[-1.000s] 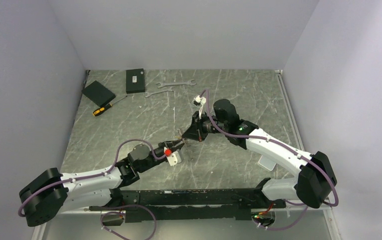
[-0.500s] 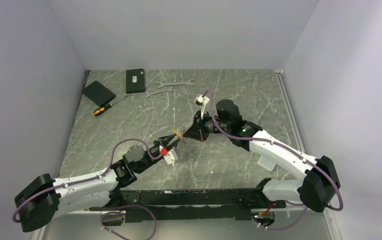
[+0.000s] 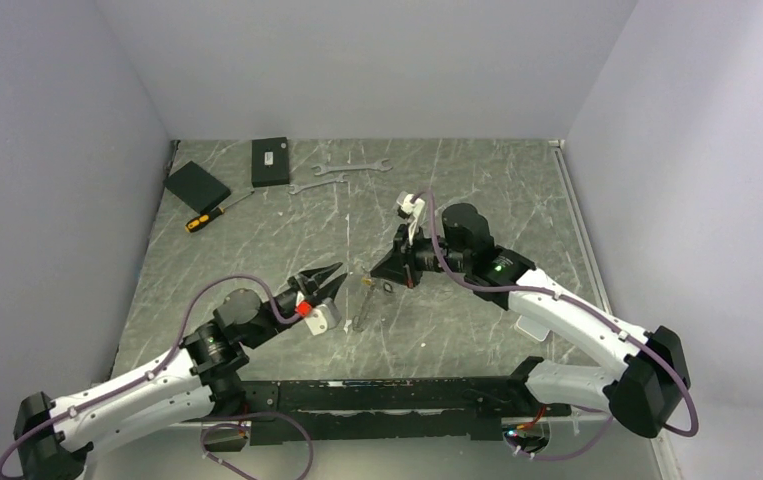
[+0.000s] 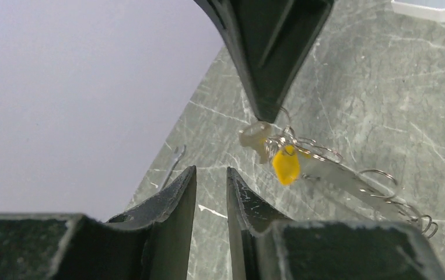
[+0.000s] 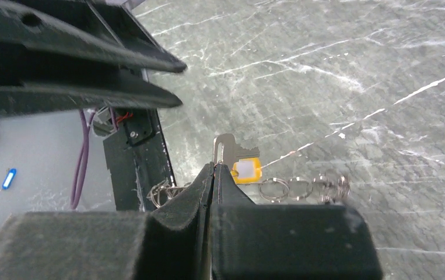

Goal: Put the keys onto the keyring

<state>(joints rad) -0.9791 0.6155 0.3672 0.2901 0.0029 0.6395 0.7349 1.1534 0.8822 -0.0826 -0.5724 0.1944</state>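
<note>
Top external view: on the grey marbled surface [image 3: 257,230] the left arm [image 3: 157,385] reaches in from the near left and the right arm [image 3: 567,310] from the near right, tips facing each other near the middle. The right fingers [image 3: 377,271] are pressed together, pinching the keys [image 3: 367,284] and holding them up. The left fingers [image 3: 341,276] stand a narrow gap apart and empty. They are aimed at the keys and near them, but not touching.

In the left wrist view, the keyring [image 4: 377,178] shows as a string of linked silvery loops trailing from the pinch, off to the right and downward. Its long axis runs across the left fingers' line of approach, not along it. Whether its far end rests on the surface cannot be told.

The right wrist view shows the pinch itself. A silver key [image 5: 224,144] is clamped between the fingertips, and a yellow piece [image 4: 286,165] dangles just beside it at the head of the string.

The left fingers look like the free pair, with the keys ahead and a touch to the right. The next reach probably means going forward onto a loop, with a wider spread first.
</note>
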